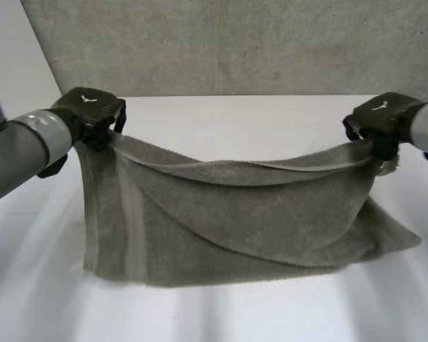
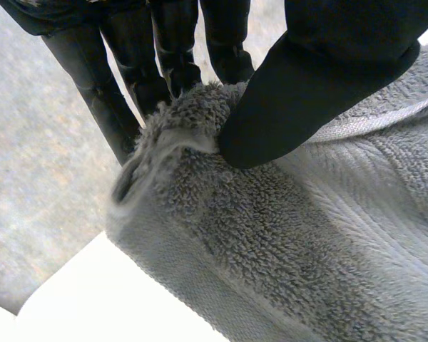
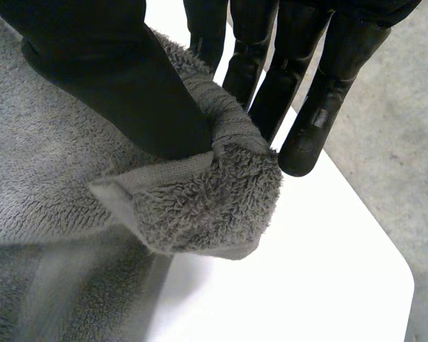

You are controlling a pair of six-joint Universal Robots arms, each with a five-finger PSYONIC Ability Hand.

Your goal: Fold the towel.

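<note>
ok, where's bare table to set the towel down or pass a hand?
Bare table in front of the towel, toward the robot, and a strip behind it. Crowded at both top corners, pinched by the left hand and right hand, and between them where the towel sags.

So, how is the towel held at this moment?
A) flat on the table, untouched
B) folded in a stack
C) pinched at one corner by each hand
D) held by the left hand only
C: the left hand and the right hand each pinch a corner of the towel between thumb and fingers.
</note>
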